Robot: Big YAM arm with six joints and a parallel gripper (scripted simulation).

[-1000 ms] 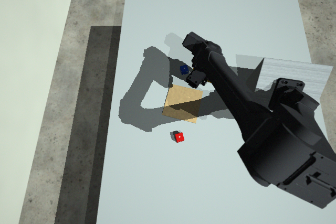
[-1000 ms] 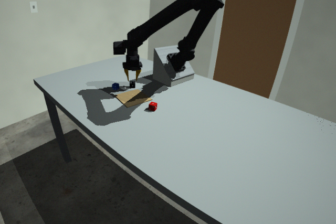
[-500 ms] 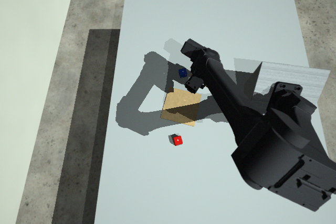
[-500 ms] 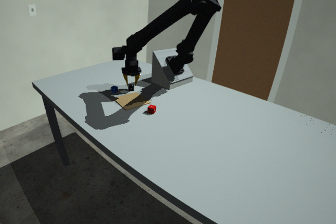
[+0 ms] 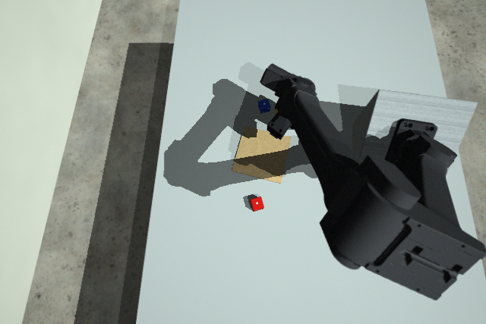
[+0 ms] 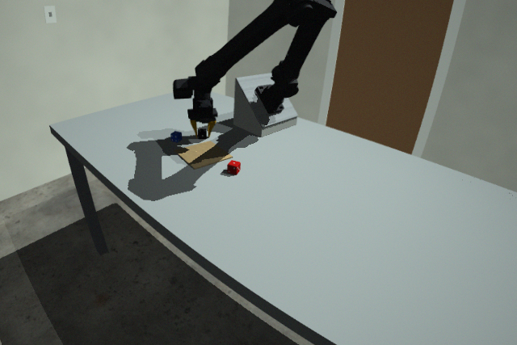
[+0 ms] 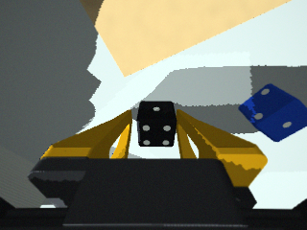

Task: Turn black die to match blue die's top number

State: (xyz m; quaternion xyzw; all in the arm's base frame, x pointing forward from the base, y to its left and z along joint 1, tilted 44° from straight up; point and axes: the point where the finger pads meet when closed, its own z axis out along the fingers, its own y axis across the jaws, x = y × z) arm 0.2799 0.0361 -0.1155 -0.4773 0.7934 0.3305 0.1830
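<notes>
The black die (image 7: pixel 155 124) lies on the table just off the tan mat (image 5: pixel 262 154), between my two yellow fingers. My gripper (image 7: pixel 153 115) is lowered around it and stands open, with a small gap on each side of the die. In the exterior view the die (image 6: pixel 202 132) shows between the fingertips, down at the table. In the top view the gripper (image 5: pixel 279 126) hides it. The blue die (image 5: pixel 263 105) lies on the table close to the gripper's side, off the mat; it also shows in the wrist view (image 7: pixel 273 112).
A red die (image 5: pixel 257 202) with one white pip on top lies on the table beyond the mat's near edge. The arm's grey wedge-shaped base (image 6: pixel 261 105) stands behind the mat. The table's left edge is beyond the blue die.
</notes>
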